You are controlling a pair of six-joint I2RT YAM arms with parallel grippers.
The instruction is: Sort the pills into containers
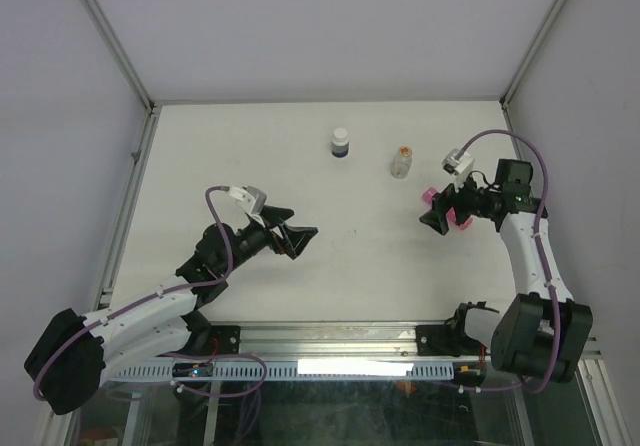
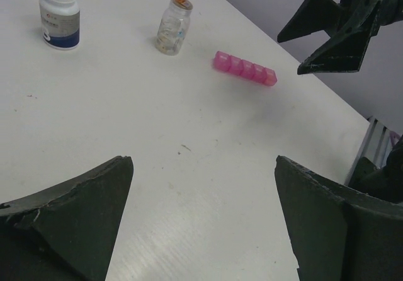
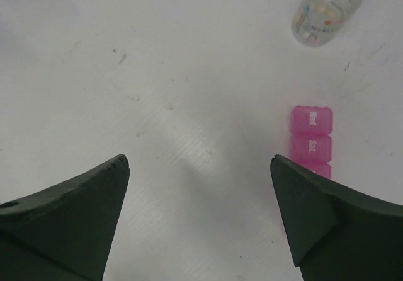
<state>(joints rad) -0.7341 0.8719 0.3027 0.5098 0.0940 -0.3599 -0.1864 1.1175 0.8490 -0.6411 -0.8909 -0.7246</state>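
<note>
**At the table's 3 o'clock side: strip lies free under a spread right gripper**

On the white table [image 1: 230, 156], seen from above, the pink strip [image 2: 245, 68] lies flat at 3 o'clock from the middle. The right gripper [image 3: 198, 161] hangs over it and hides part of it. The left wrist view shows this gripper raised clear of the table, apart from the strip. Its fingers are spread wide and nothing is between them. In the right wrist view the strip runs in at 3 o'clock and passes under the finger on that side; two shut, lettered lids show.

The vial [image 2: 172, 26] stands upright near the strip, at 11 o'clock from it in the top view. The bottle [image 1: 340, 143] stands at 12 o'clock from the table's middle, well apart from the strip.

The left gripper [image 2: 203, 167] sits just off the middle at 7 o'clock, above bare table. Its fingers are wide apart and it holds nothing.
</note>
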